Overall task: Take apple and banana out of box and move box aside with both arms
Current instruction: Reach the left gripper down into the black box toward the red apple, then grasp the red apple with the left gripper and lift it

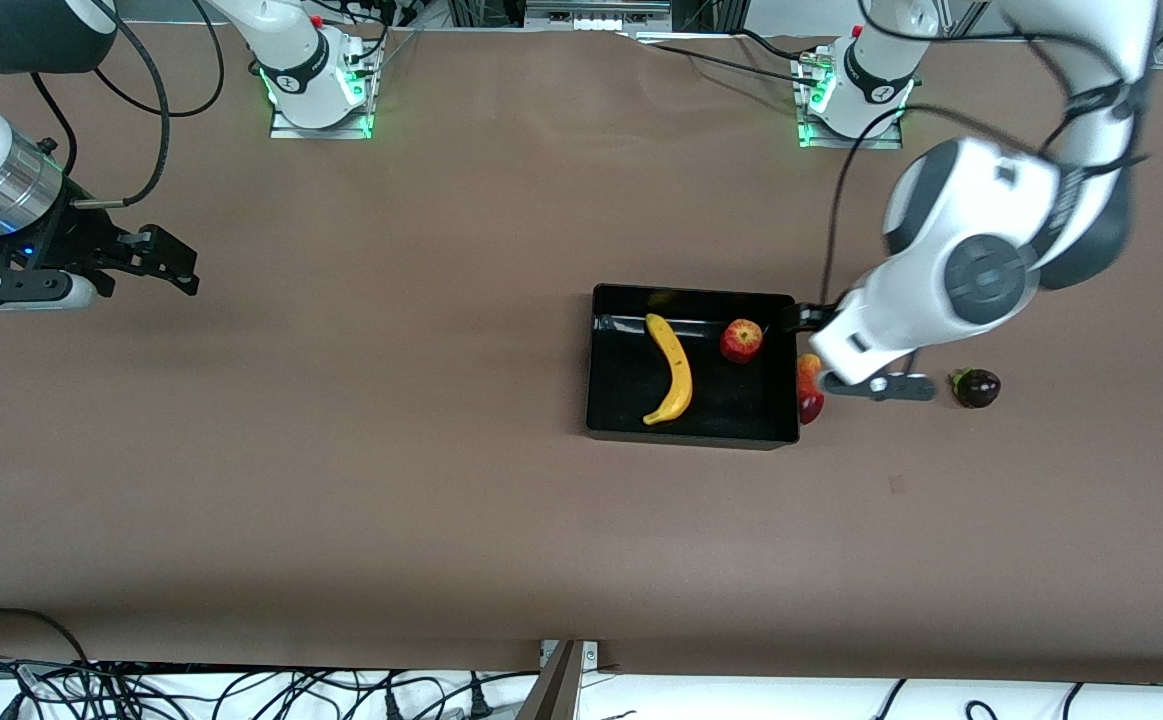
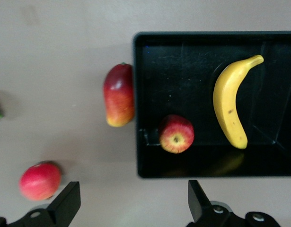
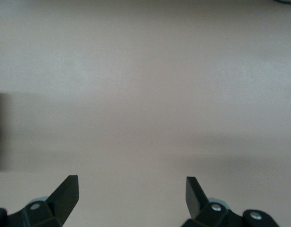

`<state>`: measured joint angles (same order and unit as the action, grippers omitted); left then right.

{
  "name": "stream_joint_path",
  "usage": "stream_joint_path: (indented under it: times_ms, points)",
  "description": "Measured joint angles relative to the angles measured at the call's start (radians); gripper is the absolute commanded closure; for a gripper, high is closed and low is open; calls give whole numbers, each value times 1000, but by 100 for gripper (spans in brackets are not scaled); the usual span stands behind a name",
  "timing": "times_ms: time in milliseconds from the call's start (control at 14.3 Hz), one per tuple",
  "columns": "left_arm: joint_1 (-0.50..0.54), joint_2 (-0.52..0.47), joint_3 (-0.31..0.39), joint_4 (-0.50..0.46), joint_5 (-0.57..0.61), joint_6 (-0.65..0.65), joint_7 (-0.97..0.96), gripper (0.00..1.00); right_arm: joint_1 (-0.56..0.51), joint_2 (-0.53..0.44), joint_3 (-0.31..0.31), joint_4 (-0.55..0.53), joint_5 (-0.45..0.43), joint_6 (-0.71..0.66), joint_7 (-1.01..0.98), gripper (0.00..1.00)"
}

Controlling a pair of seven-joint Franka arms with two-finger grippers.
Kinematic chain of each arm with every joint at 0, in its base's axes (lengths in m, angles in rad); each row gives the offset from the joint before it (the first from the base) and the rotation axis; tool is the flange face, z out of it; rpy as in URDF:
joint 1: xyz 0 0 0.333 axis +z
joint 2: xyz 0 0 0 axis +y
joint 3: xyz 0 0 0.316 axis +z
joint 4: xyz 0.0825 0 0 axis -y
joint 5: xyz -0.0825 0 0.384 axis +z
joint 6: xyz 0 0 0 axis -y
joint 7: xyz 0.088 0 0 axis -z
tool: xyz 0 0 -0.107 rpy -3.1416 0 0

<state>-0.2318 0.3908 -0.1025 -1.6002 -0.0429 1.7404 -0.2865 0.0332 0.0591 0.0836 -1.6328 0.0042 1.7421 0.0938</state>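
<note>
The box (image 1: pixel 693 435) lies on the table (image 1: pixel 421 480) toward the left arm's end, with the banana (image 1: pixel 671 368) and the apple (image 1: pixel 741 340) both inside it, well apart from each other; the apple is set close to the wall at the left arm's end, farther from the front camera than most of the banana. A mango (image 1: pixel 809 388) lies on the table just outside that wall, and a pomegranate (image 2: pixel 39 180) and a dark fruit (image 1: pixel 976 388) are seen farther toward that end. The left gripper (image 2: pixel 131 201) is held over the table just beside the box's corner nearest the apple, fingers spread and nothing held. The right gripper (image 1: pixel 156 262) waits over bare table near the right arm's end, likewise spread and unloaded. The apple is judged firm, smooth and light, best pinched across its middle from above, though the near wall may crowd one finger. The banana is judged softer and easily bruised, so a gentle grip across its thick middle is advised. The box looks stiff, light and glossy, so slipping is likely; its low walls at the two ends are probably the best holds.
</note>
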Motion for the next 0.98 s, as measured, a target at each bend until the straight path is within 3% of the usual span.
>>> stream_joint_path:
  times_ms: [280, 420, 979]
  points:
    - [-60, 23, -1, -159, 0, 232, -163, 0, 0, 0, 0, 0, 0, 0, 0, 0]
    - [-85, 35, -1, -213, 0, 287, -255, 0, 0, 0, 0, 0, 0, 0, 0, 0]
    - [-133, 115, 4, -296, 111, 462, -377, 0, 0, 0, 0, 0, 0, 0, 0, 0]
